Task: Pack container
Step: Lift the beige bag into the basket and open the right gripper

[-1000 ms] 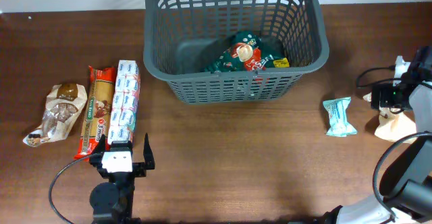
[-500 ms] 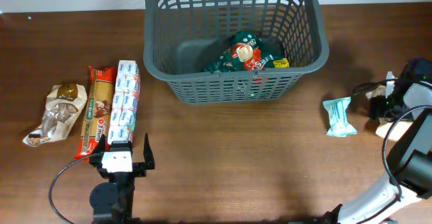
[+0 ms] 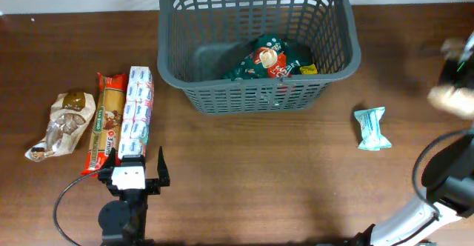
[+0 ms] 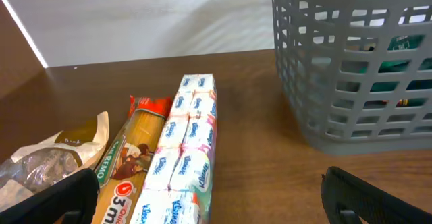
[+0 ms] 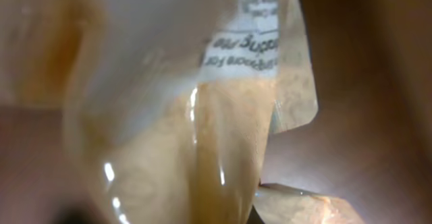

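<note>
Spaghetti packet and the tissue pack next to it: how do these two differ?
The spaghetti packet is red and orange with yellow pasta showing; the tissue pack is white with blue print. The spaghetti packet is one slim bag; the tissue pack is a block of small packs in rows. Both lie flat, lengthwise side by side on the table, outside the basket.

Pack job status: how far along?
Done: one green-and-red foil packet lies in the dark grey plastic basket. In hand: translucent tan pouch, apparently gripped by the right end effector. Remaining: teal packet, white tissue multipack, orange spaghetti pack, clear-brown snack bag, all on table.
</note>
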`<state>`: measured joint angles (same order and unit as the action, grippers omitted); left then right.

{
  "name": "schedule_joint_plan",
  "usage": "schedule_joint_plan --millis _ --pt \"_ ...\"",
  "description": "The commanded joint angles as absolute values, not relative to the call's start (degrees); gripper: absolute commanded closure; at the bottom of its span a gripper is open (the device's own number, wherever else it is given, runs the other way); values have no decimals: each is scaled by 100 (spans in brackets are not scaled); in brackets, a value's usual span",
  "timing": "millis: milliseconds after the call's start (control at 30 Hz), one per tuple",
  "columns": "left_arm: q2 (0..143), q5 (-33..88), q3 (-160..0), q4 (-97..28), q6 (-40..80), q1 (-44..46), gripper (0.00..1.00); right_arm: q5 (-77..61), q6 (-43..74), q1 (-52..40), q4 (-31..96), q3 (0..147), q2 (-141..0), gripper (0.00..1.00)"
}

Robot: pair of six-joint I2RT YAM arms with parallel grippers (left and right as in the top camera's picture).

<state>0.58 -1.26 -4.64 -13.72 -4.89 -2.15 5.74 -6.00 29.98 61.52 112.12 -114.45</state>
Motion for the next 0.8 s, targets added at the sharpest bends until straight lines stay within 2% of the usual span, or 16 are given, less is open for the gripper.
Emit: schedule_joint_plan --millis 0,67,200,467,767 --pt "30 -82 -421 -1354 -473 -191 1 -438 -248 2324 7008 13694 -10925 96" --pt "30 -82 -421 -1354 -473 -191 1 -425 -263 1826 7338 14676 -10925 96" --pt "30 -82 -421 -1354 -473 -191 1 -429 -318 668 7352 15723 -10925 96" --pt "30 -82 -421 -1354 -473 -191 1 -403 -694 -1529 7196 15557 -11373 96" --pt "30 -82 -421 -1354 -473 -191 1 -368 -873 -2727 6657 15318 -12870 97"
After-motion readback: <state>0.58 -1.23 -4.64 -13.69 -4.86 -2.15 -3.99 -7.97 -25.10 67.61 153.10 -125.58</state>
